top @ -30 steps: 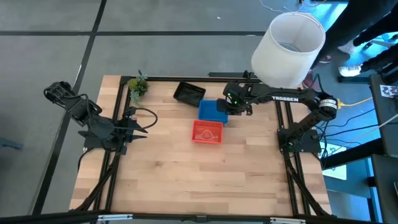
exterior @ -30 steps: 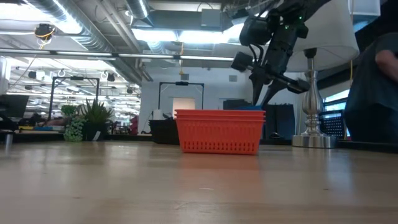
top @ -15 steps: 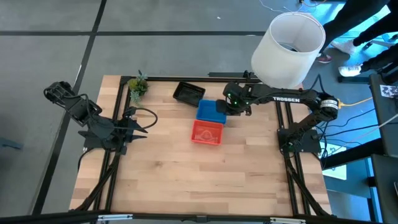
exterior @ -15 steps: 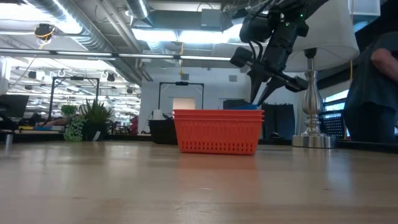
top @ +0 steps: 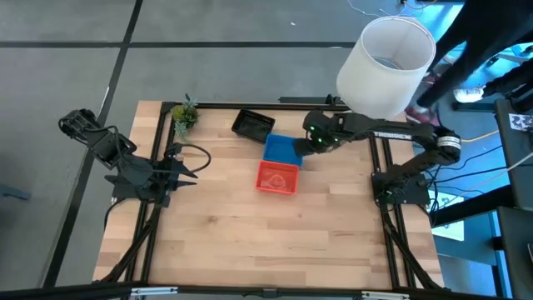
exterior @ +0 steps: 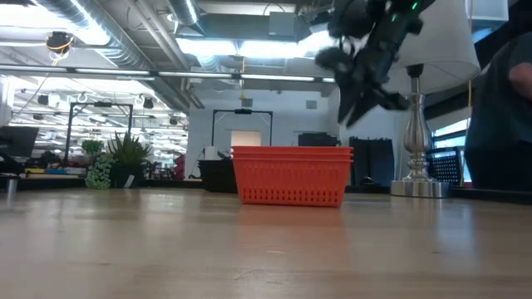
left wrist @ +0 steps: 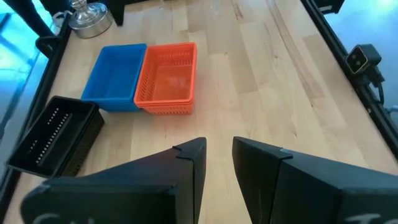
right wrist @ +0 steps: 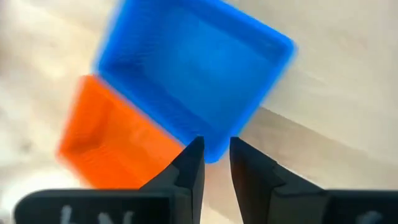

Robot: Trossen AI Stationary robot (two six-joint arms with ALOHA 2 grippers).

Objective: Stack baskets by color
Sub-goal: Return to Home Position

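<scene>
The right pincer (right wrist: 215, 148) hangs above the tabletop (top: 250, 242), fingers nearly together and gripping nothing. The blue baskets (right wrist: 193, 68) lie just under its tips, not touching them. The orange baskets (right wrist: 112, 143) sit against the blue ones. The black basket (top: 253, 125) lies near, a corner up against the blue ones. The left pincer (left wrist: 216, 149), likewise nearly closed and empty, waits well apart from all the baskets.
</scene>
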